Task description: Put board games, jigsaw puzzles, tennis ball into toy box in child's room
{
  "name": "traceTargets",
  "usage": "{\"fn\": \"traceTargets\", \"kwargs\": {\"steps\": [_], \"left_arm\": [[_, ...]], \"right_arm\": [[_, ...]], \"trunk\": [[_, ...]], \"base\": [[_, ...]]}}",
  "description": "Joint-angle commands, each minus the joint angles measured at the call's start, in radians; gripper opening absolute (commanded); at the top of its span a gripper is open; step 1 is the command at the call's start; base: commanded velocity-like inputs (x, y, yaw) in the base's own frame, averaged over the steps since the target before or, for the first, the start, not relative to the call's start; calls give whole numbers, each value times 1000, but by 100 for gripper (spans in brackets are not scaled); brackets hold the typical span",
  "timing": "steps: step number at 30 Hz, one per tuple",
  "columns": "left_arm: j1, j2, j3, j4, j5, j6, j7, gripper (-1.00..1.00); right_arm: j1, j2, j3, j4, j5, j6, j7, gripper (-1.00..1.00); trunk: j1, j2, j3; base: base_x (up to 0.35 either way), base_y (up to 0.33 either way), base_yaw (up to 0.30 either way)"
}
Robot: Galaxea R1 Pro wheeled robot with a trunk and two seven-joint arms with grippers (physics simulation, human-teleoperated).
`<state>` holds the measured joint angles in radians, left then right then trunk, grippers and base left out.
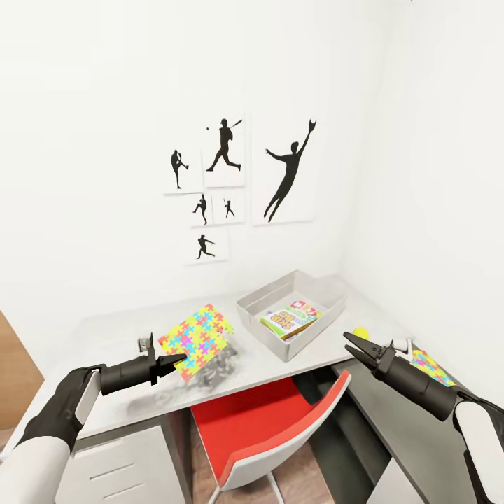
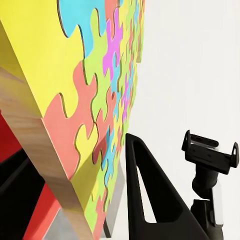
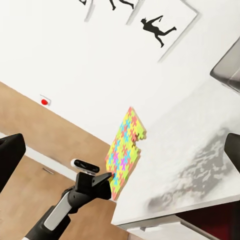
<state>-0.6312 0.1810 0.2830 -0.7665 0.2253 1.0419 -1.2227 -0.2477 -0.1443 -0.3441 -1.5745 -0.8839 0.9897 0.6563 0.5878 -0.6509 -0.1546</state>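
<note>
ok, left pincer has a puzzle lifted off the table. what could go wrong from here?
1. The left pincer pinches the jigsaw puzzle only at one edge; the tilted slab could slip or swing.
2. The toy box already holds board games; the slab might catch its rim.
3. The right pincer hovers open near the tennis ball and could nudge it.

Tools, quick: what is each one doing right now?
Left tool: shut on the jigsaw puzzle, lifted off the table.
Right tool: open, holding nothing.
</note>
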Motion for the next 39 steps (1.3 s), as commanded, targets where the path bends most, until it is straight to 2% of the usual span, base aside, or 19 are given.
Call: {"fn": "traceTargets", "kwargs": {"steps": [1, 11, 18, 36, 39], "left_arm": [[-1, 0, 1, 0, -1, 5, -3, -100], [-1, 4, 1, 0, -1, 5, -3, -100], [-1, 21, 1, 0, 2, 5, -4, -100], [-13, 28, 1, 2, 3, 5, -6, -100], [-13, 28, 1, 3, 4, 5, -6, -100]], "right_arm": [[-1, 0, -1, 0, 3, 5, 5, 100], [-1, 0, -1, -1, 1, 3, 8, 100], [-1, 0, 0, -1, 2, 2, 9, 100], [-1, 0, 2, 0, -1, 2, 7, 100], [-1, 1, 2, 1, -1, 2, 8, 100]], "trunk": [[-4, 6, 2], [-42, 76, 34], [-69, 125, 64], [-138, 251, 142], [-138, 251, 146]], "base": [[0, 0, 0], [0, 0, -19], [0, 0, -182], [-72, 0, -191], [-1, 0, -125]]}}
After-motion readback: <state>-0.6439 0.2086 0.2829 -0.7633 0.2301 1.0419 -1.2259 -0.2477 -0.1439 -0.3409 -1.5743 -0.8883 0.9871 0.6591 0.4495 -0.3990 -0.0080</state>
